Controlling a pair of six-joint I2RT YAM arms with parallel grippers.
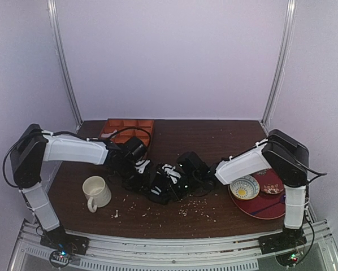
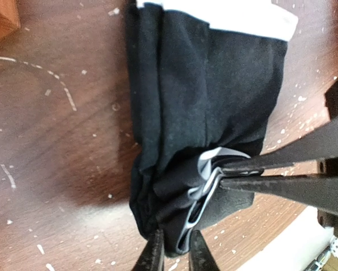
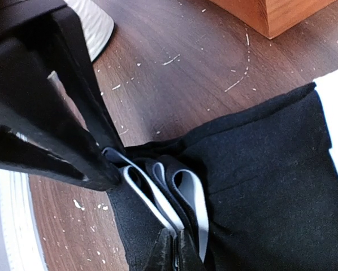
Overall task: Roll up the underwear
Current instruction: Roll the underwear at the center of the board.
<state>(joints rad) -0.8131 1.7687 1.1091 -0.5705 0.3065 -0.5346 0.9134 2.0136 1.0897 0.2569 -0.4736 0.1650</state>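
The underwear lies bunched in mid-table between both arms, black with white edging. In the left wrist view the underwear is folded, a white band along its far end. My left gripper has its jaws a little apart, the near fold with its white edging sitting loosely between them. My right gripper comes in from the right there. In the right wrist view my right gripper is shut on a loop of white edging of the underwear. The left gripper touches the same bunch from the left.
A white mug stands left of the underwear. An orange compartment tray sits at the back. A red plate with a small bowl on it is at the right. Crumbs lie scattered over the brown table.
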